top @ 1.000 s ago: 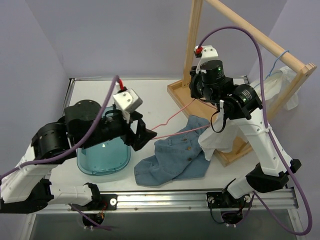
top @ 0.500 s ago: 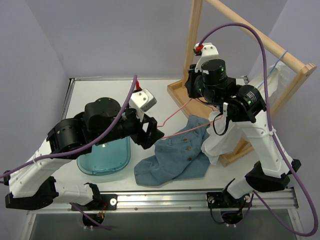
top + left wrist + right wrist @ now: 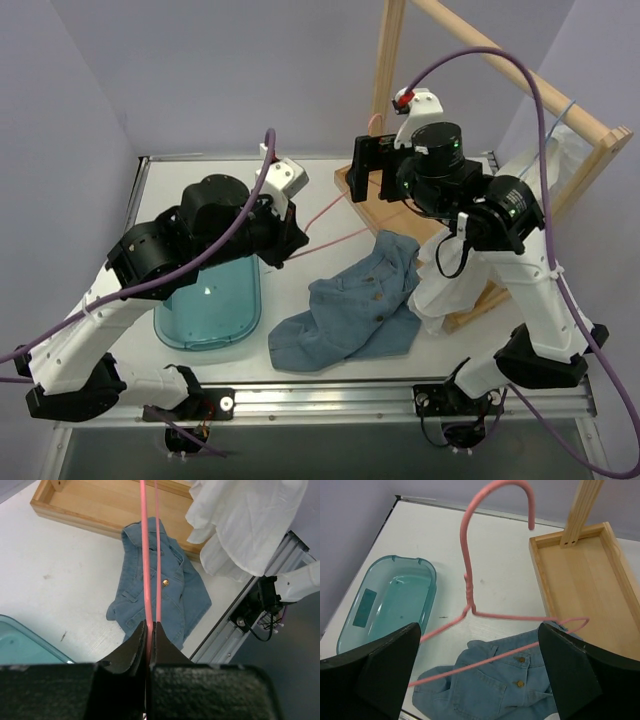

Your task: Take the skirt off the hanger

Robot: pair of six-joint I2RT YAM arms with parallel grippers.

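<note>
The white skirt (image 3: 443, 287) hangs at the right from the wooden rack (image 3: 520, 85); its upper part bunches by the rail near the thin light-blue hanger (image 3: 566, 108). In the left wrist view the skirt (image 3: 245, 525) fills the upper right. My left gripper (image 3: 297, 238) is shut on the wire of a pink hanger (image 3: 145, 555), held above the table. My right gripper (image 3: 364, 172) stands wide open above the rack's base, and the pink hanger (image 3: 470, 587) hangs free below its fingers (image 3: 375, 677).
A blue denim garment (image 3: 350, 310) lies crumpled on the table under the pink hanger. A teal plastic tub (image 3: 208, 305) stands at the left. The rack's wooden base tray (image 3: 375, 205) and upright post (image 3: 388, 60) stand at the back right.
My left gripper moved right to the pink hanger and shut on its wire. My right gripper let go of that hanger, opened wide and rose a little.
</note>
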